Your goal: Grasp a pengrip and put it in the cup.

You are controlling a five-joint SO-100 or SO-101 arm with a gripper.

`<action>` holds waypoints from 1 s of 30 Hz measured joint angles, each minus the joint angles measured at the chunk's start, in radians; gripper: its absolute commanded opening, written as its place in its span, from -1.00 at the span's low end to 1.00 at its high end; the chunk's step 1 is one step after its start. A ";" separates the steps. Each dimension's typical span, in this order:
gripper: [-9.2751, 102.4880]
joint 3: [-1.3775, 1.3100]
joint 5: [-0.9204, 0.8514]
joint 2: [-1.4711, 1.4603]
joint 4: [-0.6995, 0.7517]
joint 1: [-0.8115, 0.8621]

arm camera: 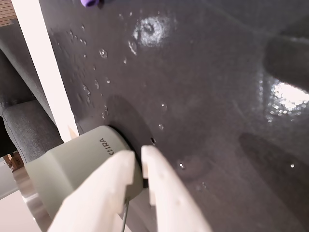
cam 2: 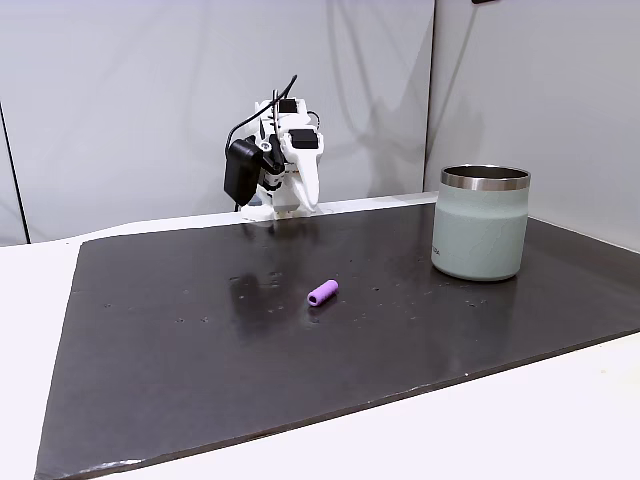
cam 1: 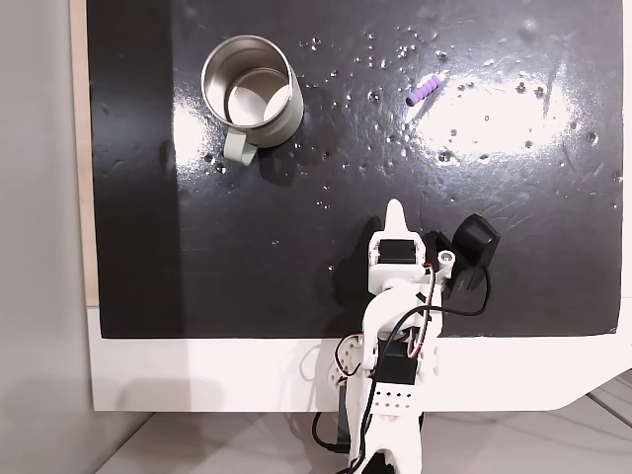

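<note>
The pengrip [cam 1: 423,92] is a small lilac ribbed tube lying on the black mat, also seen in a fixed view [cam 2: 322,293] and at the top edge of the wrist view [arm camera: 89,3]. The cup [cam 1: 282,118] stands upright with its pale handle tab toward the arm; it is a steel-rimmed grey-green mug [cam 2: 480,235] and sits behind the fingers in the wrist view [arm camera: 72,164]. My gripper [cam 1: 395,209] is folded back near the arm's base, well away from both. Its white fingers [arm camera: 159,183] sit close together with nothing between them, and it hangs above the mat's edge [cam 2: 306,197].
The black mat [cam 1: 247,257] lies on a white table [cam 1: 197,375] and is speckled with small shiny spots. A black wrist camera [cam 1: 476,242] sticks out beside the arm. A pale wall [cam 2: 120,100] stands behind the base. A grey chair [arm camera: 24,130] lies beyond the table edge.
</note>
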 measured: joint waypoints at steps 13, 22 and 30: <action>-0.82 -0.087 -0.092 -0.051 0.094 0.046; -0.81 -0.439 -0.164 -0.663 -0.092 0.121; -0.63 -0.865 -0.222 -1.164 -0.083 0.091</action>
